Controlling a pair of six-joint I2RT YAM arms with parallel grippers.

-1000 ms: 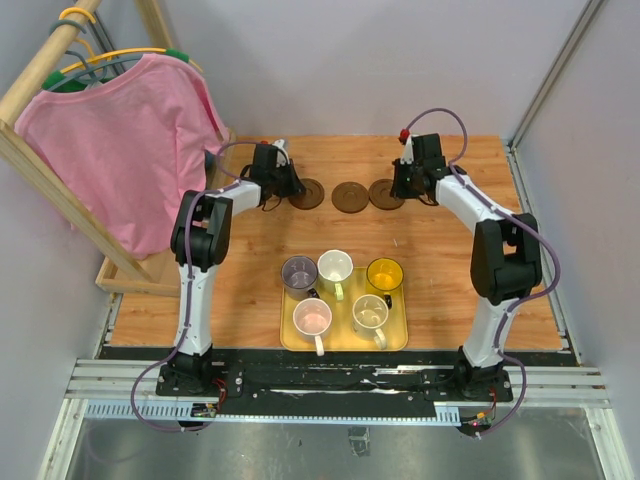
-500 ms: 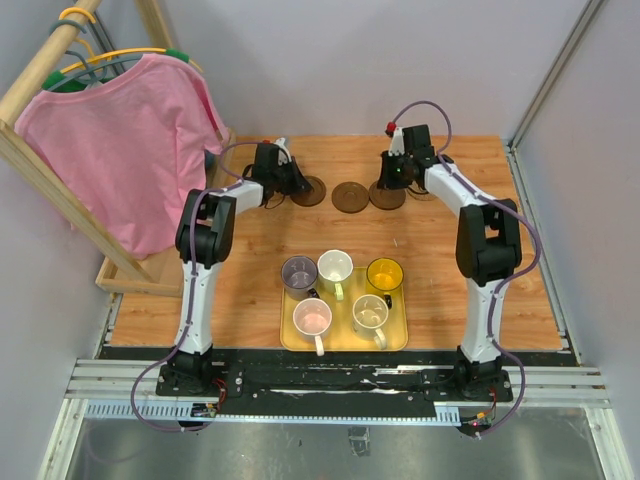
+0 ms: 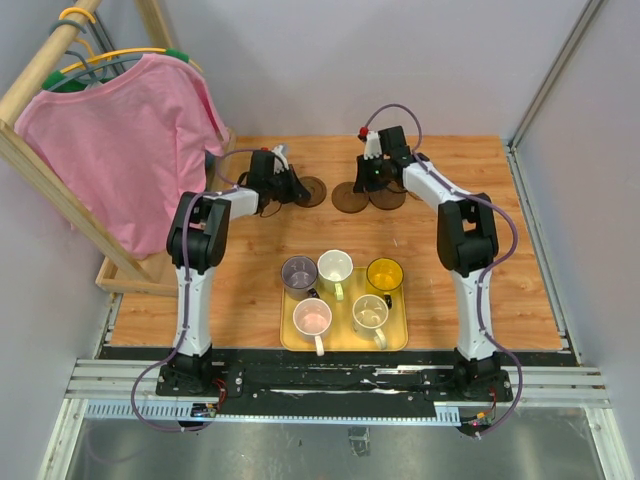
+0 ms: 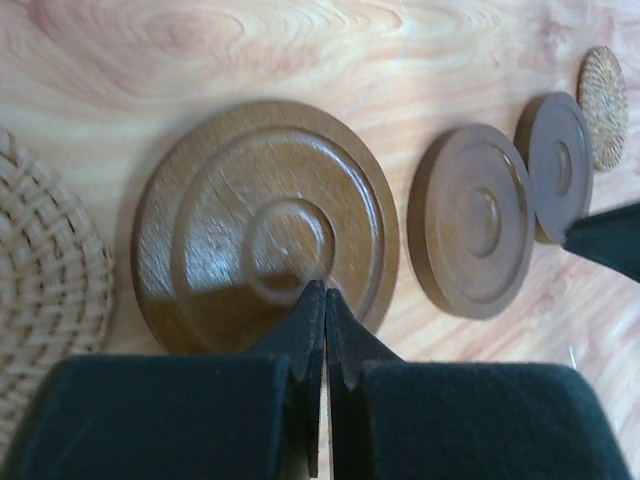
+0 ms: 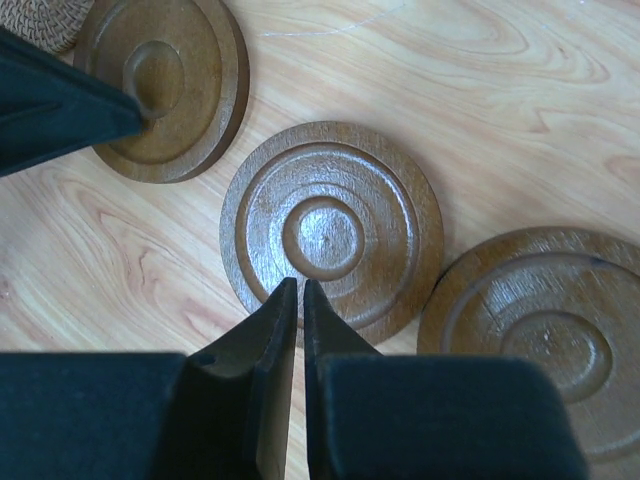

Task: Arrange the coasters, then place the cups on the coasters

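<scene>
Three dark brown wooden coasters lie in a row at the back of the table: left [image 3: 309, 191], middle [image 3: 350, 197], right [image 3: 388, 194]. My left gripper [image 4: 325, 291] is shut, its tips over the left coaster [image 4: 265, 230]. My right gripper [image 5: 300, 286] is shut on nothing, tips over the near rim of the middle coaster [image 5: 332, 230]. A woven coaster [image 4: 40, 270] lies left of the row and another woven coaster [image 4: 603, 105] at its far end. The cups stand in the yellow tray [image 3: 345, 341]: grey-purple [image 3: 298, 272], white-greenish [image 3: 335, 267], yellow [image 3: 384, 274], pink [image 3: 313, 318], cream [image 3: 370, 314].
A wooden rack holding a pink shirt [image 3: 120, 140] leans over the table's left side, its base frame [image 3: 150, 272] on the wood. Grey walls close in the back and right. Both arms stretch across the table toward the back.
My right gripper has swung left from the right coaster to the middle one. My left gripper has stayed at the left coaster, still shut.
</scene>
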